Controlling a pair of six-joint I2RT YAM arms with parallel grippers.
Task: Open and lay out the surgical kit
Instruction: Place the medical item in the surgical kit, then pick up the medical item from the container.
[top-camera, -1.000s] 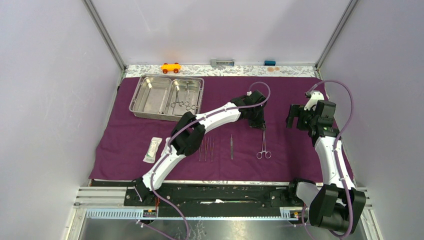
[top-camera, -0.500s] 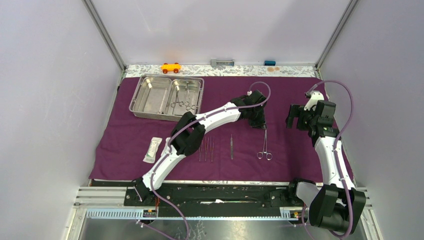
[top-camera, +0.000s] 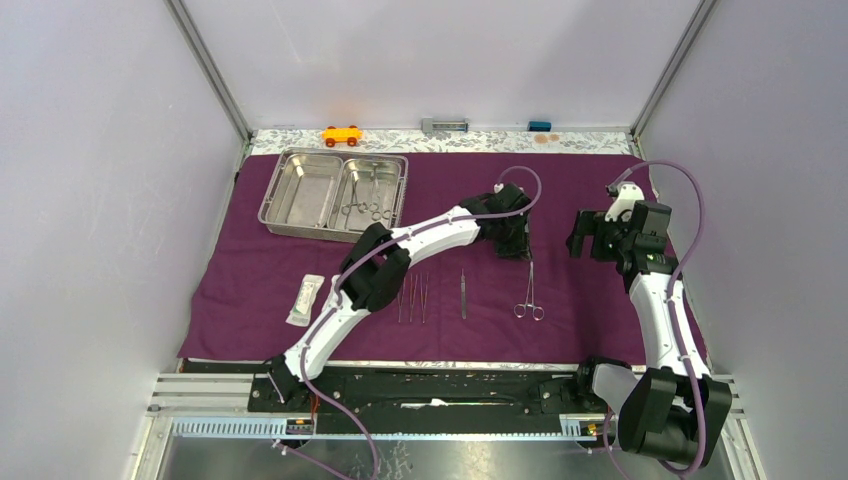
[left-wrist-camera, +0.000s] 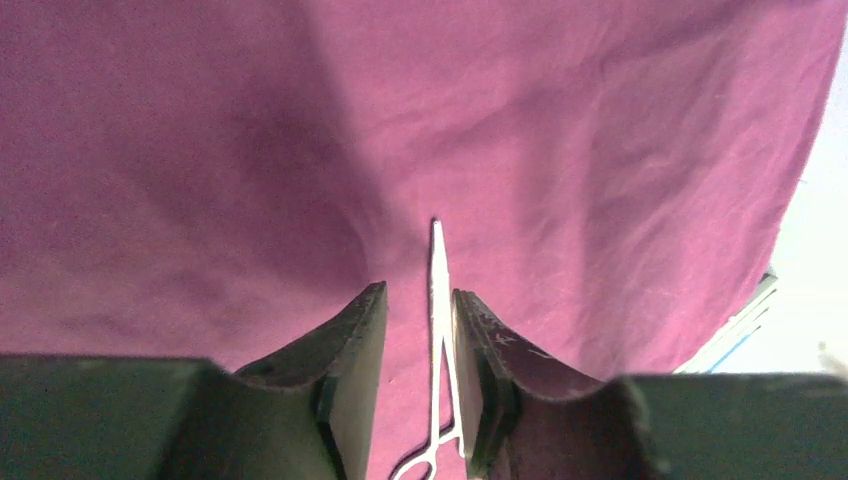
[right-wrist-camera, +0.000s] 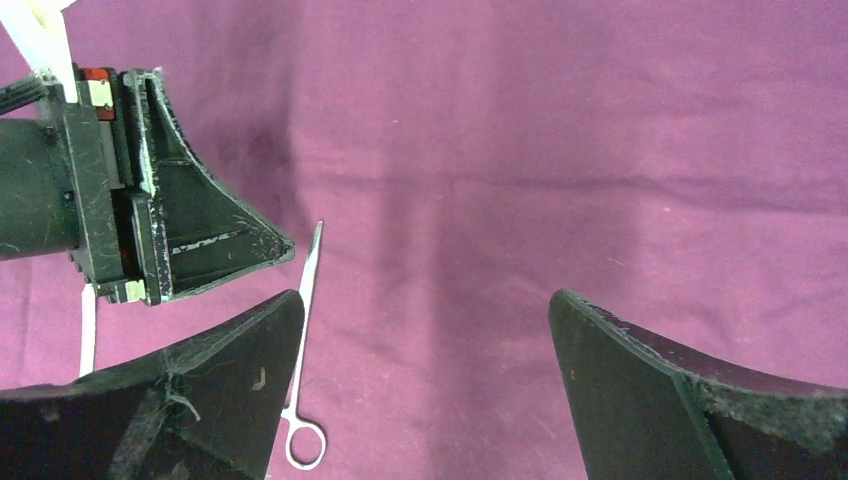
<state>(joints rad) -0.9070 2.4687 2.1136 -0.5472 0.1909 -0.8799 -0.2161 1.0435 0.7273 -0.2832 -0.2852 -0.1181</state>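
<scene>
Purple-grey walls enclose a table on which the dark purple cloth wrap lies opened flat. The landmark is the two-compartment steel tray, set on the far left part of the cloth. Its right compartment holds ring-handled instruments; its left compartment shows bare steel.

Nearer than the tray and well to its right, the ring-handled forceps lie flat on the cloth, with the rings toward the arm bases and the tips pointing away. The left gripper stands over the tip end with its jaws slightly parted, one finger on each side of the shaft. A gap shows on one side, and the forceps rest on the cloth, not lifted.

Between the forceps and the tray's near right corner lie a single thin instrument and a set of thin steel tweezers, partly hidden by the left arm. A sealed packet lies nearer than the tray's left compartment.

Far right of the tray, the right gripper is above bare cloth, with its jaws spread wide and nothing held.

Just beyond the tray, an orange toy car sits on a patterned strip. A grey object and a blue object lie farther right along that strip.
</scene>
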